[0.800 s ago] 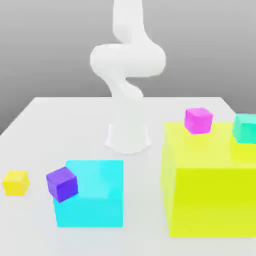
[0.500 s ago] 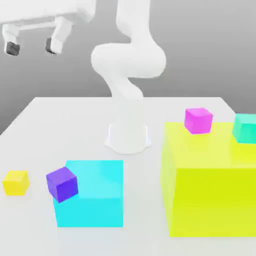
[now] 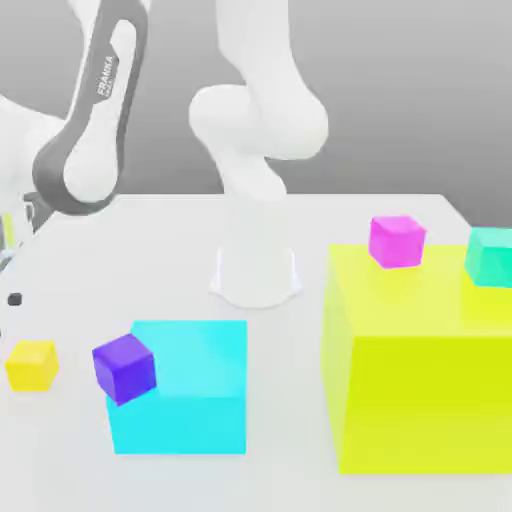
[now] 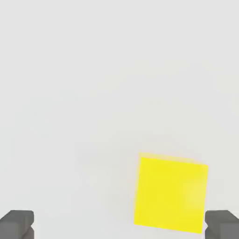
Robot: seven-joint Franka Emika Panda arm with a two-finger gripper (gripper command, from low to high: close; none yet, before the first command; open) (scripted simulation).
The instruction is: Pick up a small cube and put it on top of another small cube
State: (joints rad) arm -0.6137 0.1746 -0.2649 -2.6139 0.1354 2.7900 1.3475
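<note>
Hand view: the pincer (image 4: 119, 224) hangs wide and empty above the small yellow cube (image 4: 171, 194) resting on the desk (image 4: 93, 93), off-centre toward one fingertip (image 4: 223, 223); approach step, and the next move likely calls for centring, then descent.

On the tabletop (image 3: 150, 240), the small yellow cube (image 3: 31, 364) sits near the purple cube (image 3: 124, 368) touching the cyan block (image 3: 190, 395).

The arm (image 3: 95, 120) has swung down, bringing the claw (image 4: 119, 226) over the small yellow cube (image 4: 170, 193).
</note>
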